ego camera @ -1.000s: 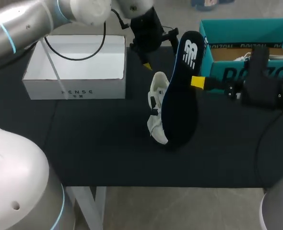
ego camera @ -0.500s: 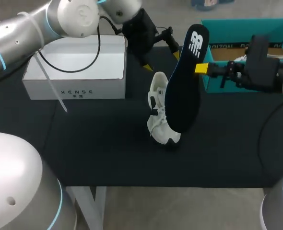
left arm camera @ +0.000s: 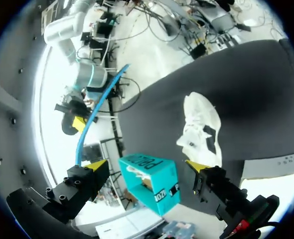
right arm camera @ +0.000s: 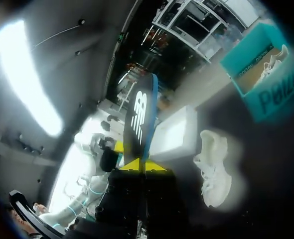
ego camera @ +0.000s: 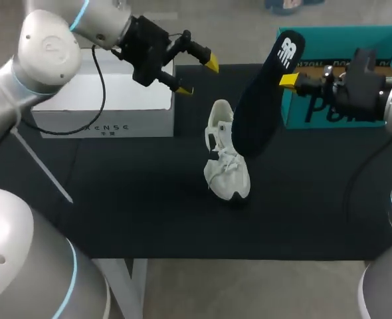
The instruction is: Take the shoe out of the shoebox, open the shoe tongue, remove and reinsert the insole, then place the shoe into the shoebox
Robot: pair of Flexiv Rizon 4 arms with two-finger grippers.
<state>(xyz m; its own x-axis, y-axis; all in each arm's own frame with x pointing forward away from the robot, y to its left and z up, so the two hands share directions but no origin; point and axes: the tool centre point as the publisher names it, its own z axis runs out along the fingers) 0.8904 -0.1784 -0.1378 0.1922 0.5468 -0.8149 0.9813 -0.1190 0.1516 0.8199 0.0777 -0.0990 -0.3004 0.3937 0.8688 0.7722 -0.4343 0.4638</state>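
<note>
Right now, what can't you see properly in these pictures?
- Head view: the insole hides one side of the shoe.
- Head view: the teal box runs off the edge, and my right arm covers its contents.
- Right wrist view: blur hides the shoe's laces.

Dark insole, matt and smooth, white print on it; below it the shoe, soft white fabric with woven laces; matt black cloth over the table; teal shoebox in cardboard, bare brown inside; white box smooth matt card; left arm shell glossy
</note>
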